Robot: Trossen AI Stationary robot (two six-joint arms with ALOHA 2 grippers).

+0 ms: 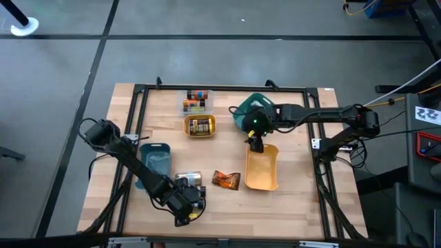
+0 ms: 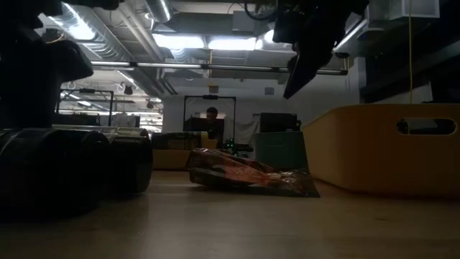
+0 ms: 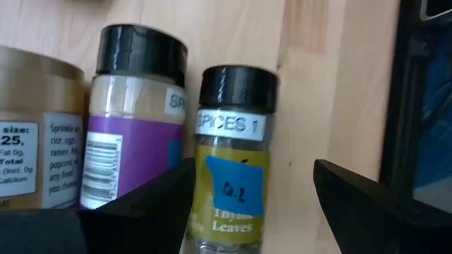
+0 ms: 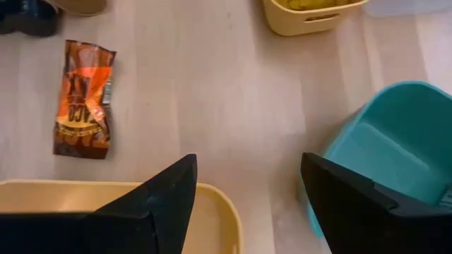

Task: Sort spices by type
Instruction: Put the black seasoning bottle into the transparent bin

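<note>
Step in hand: left gripper at near-edge jar cluster, jaws spread either side of thyme jar, not yet pinching. Next: close, lift clear of purple-label jar. Right gripper jaws spread, empty, above orange tray. Packet flat on surface.

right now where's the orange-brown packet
In the high view the packet lies flat on the table's near middle, between the jars by the left gripper and the yellow tray.
</note>
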